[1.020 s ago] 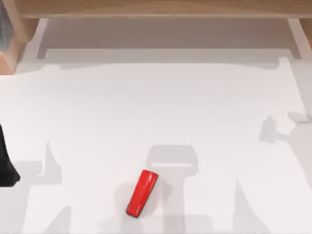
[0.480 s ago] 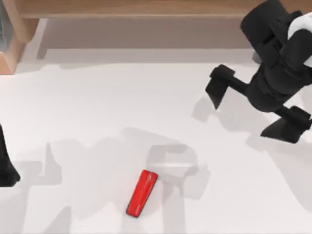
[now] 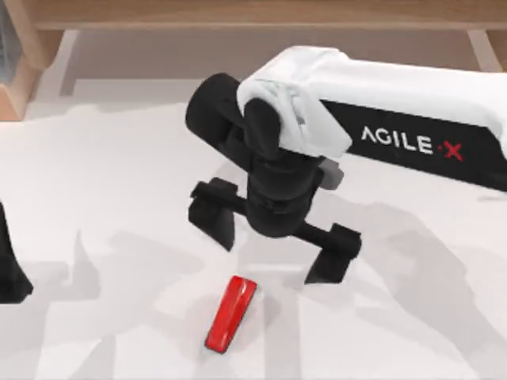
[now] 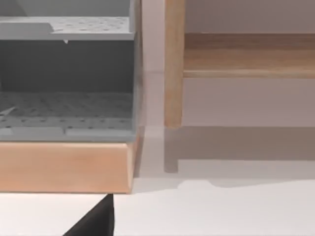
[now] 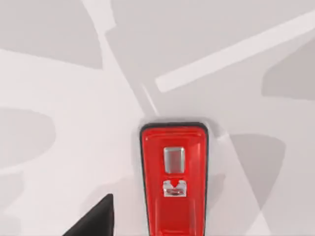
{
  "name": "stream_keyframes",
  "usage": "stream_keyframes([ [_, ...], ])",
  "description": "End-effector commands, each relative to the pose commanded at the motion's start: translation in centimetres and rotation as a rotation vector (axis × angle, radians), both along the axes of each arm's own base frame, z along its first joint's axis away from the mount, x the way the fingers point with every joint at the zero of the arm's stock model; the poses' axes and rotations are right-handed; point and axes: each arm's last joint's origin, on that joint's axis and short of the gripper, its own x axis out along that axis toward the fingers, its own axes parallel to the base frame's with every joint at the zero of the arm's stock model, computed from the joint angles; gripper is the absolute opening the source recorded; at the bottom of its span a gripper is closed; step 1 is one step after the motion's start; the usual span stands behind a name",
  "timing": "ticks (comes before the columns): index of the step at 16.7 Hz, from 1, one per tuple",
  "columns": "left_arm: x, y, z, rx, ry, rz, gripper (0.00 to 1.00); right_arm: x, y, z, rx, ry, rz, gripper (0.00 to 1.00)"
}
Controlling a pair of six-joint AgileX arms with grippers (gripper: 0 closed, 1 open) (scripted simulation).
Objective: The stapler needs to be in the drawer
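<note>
I'm holding my right hand (image 3: 273, 242) wide open, gripping nothing, above the stapler (image 3: 230, 313) at lower centre; wrist camera is revealing its metal insert.

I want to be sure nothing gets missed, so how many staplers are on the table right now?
1. The stapler lies on the table near the top view's bottom edge, just in front of the open right gripper. None sits in the visible part of the drawer; the arm hides some of it.

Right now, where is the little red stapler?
In the top view the stapler lies on the white table near the bottom edge, about midway across, just below the right gripper with its open jaws, far from the drawer.
</note>
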Motion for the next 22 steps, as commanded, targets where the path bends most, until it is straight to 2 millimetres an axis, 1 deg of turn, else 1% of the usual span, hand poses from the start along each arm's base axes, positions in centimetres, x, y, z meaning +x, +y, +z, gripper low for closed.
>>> stream_keyframes([
  [2, 0.0, 0.0, 0.0, 0.0, 0.0, 0.0, 1.0, -1.4, 2.5, -0.3, -0.019, 0.001, 0.028, 1.0],
  [3, 0.0, 0.0, 0.0, 0.0, 0.0, 0.0, 1.0, -2.0, 3.4, -0.4, -0.026, -0.001, 0.04, 1.0],
  [5, 0.0, 0.0, 0.0, 0.0, 0.0, 0.0, 1.0, -2.9, 4.5, -0.6, -0.036, -0.004, 0.057, 1.0],
  [6, 0.0, 0.0, 0.0, 0.0, 0.0, 0.0, 1.0, -3.1, 4.8, -0.6, -0.038, -0.005, 0.061, 1.0],
  [12, 0.0, 0.0, 0.0, 0.0, 0.0, 0.0, 1.0, -3.0, 4.7, -0.7, -0.036, -0.005, 0.059, 1.0],
  [14, 0.0, 0.0, 0.0, 0.0, 0.0, 0.0, 1.0, -3.0, 4.7, -1.6, -0.038, -0.004, 0.06, 1.0],
  [19, 0.0, 0.0, 0.0, 0.0, 0.0, 0.0, 1.0, -3.1, 4.8, -5.2, -0.038, -0.005, 0.061, 1.0],
  [20, 0.0, 0.0, 0.0, 0.0, 0.0, 0.0, 1.0, -3.1, 4.8, -5.6, -0.038, -0.005, 0.061, 1.0],
  [22, 0.0, 0.0, 0.0, 0.0, 0.0, 0.0, 1.0, -3.1, 4.8, -5.6, -0.038, -0.005, 0.061, 1.0],
])
